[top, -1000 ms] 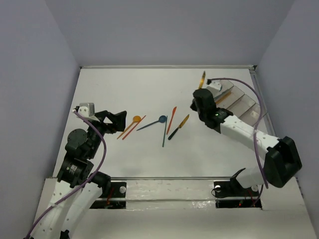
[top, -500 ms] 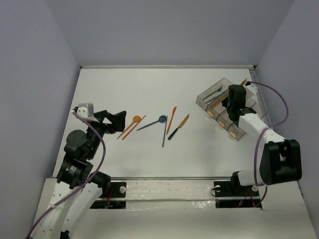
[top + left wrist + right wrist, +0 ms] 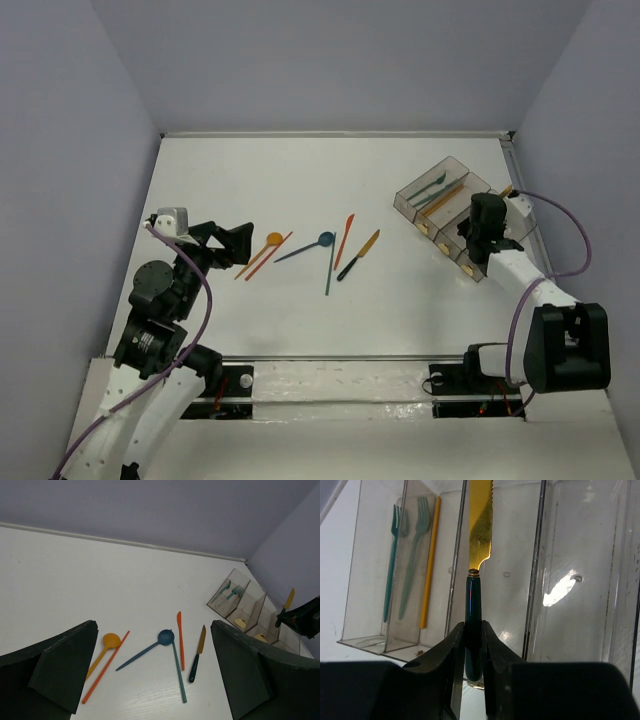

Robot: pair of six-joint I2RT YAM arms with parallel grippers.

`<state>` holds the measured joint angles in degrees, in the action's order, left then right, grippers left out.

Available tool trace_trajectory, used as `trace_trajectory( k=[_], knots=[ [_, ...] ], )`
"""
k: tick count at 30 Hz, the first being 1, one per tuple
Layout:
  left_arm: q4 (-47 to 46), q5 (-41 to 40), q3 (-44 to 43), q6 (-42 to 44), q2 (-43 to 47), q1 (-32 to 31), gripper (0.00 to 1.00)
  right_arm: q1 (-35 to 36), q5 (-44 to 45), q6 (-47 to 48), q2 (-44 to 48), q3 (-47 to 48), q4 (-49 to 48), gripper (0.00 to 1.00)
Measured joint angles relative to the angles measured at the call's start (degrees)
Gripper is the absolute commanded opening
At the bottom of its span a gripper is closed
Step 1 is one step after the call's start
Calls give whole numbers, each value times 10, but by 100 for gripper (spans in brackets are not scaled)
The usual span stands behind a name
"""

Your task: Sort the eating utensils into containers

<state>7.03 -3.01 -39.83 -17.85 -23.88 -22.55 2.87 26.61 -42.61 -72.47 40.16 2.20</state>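
Knife point(image 3: 480, 530), gold-bladed, pinched in right claw point(image 3: 472, 636) over clear containers point(image 3: 536, 580).

white table point(image 3: 300, 180) between pale lavender walls point(image 3: 330, 60)

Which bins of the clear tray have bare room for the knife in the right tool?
The bin under the knife and the one beyond it look bare. The knife hangs over the first. The end bin is crowded: two teal forks and an orange utensil.
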Motion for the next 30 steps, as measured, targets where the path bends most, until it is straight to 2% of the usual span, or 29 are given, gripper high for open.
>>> trace_trajectory(
  k=[3,8,10,13,21,26,30],
  knots=[
    [0,0,0,0,0,0,99,-3,-1,-6,0,-10,0,12],
    [0,0,0,0,0,0,99,-6,-4,-12,-5,-24,-2,25],
    [0,0,0,0,0,0,99,-7,-4,-14,-8,-25,-1,37],
    [0,0,0,0,0,0,99,-9,-5,-18,-14,-25,-1,50],
    [0,0,0,0,0,0,99,-14,-18,7,14,-25,-3,59],
    [0,0,0,0,0,0,99,0,-51,41,56,-23,-12,61],
    [0,0,0,0,0,0,99,100,-41,74,44,9,9,61]
  ],
)
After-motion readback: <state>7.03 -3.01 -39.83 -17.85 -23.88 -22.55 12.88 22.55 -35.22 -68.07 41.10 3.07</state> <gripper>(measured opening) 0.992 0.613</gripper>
